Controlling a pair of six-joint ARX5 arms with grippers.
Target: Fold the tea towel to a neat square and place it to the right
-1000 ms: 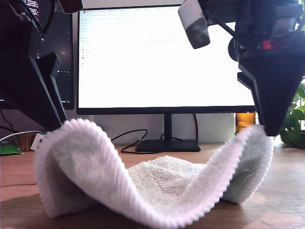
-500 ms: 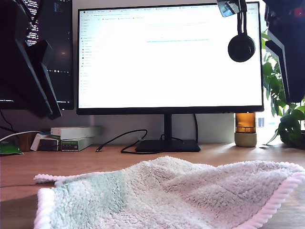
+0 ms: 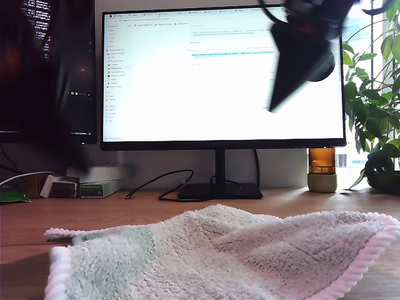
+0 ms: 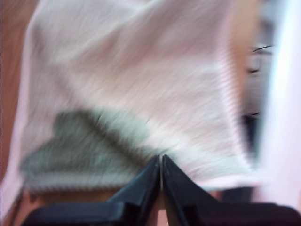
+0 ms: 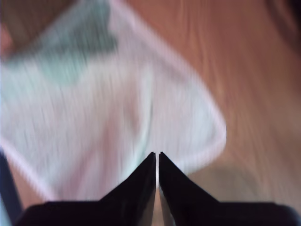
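The monitor [image 3: 222,75] glares white and washes out its own text, backlighting the scene. In front of it a dark arm [image 3: 300,59] smears with motion blur. Both wrist views are soft and streaked; the tea towel [image 4: 131,89] loses its pile, with its own green-grey patch across it.

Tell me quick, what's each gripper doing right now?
My first gripper: shut, holding nothing, above the tea towel.
My second gripper: shut, holding nothing, also off the towel.

One low camera, two looking down

The exterior view sits at table [image 3: 25,225] level; both wrist views look down on the tea towel [image 3: 219,256].
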